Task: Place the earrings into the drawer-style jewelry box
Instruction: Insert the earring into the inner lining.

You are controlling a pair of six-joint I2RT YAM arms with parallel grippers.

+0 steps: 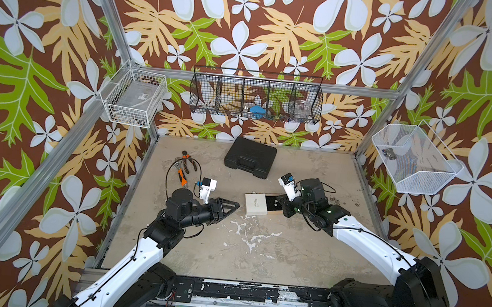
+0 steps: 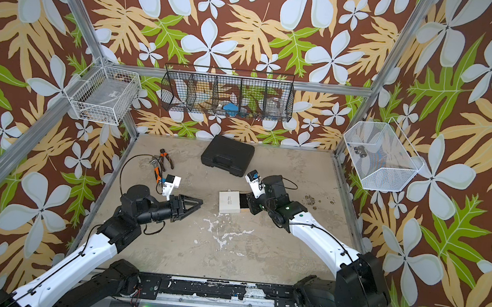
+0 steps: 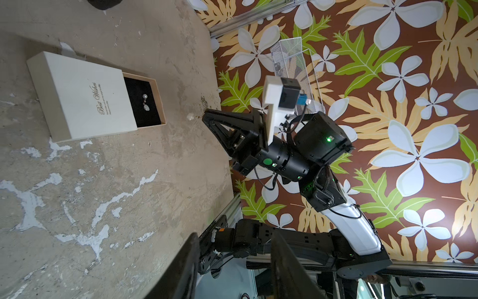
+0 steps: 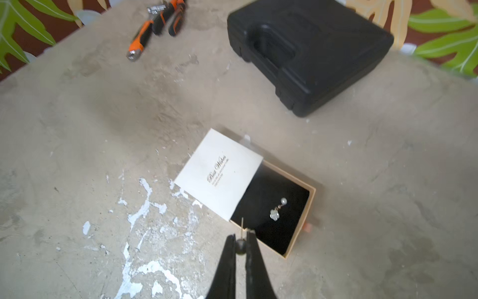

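Gently — the right gripper (image 4: pixel 241 237), clamped on the second earring (image 4: pixel 240 246), should ease toward nine o'clock over the tray (image 1: pixel 270 210) before parting. The left gripper (image 1: pixel 235 205) hovers, jaws apart — empty.

text: "Best Wishes" | on: jewelry box sleeve (image 3: pixel 77 95) | finer print beneath: unreadable

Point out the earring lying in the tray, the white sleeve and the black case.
earring in the tray (image 4: pixel 274 214), right wrist view, on its charm.
white sleeve (image 4: pixel 219 173), right wrist view, middle of its top face.
black case (image 4: pixel 315 57), right wrist view, lid beside the handle recess.
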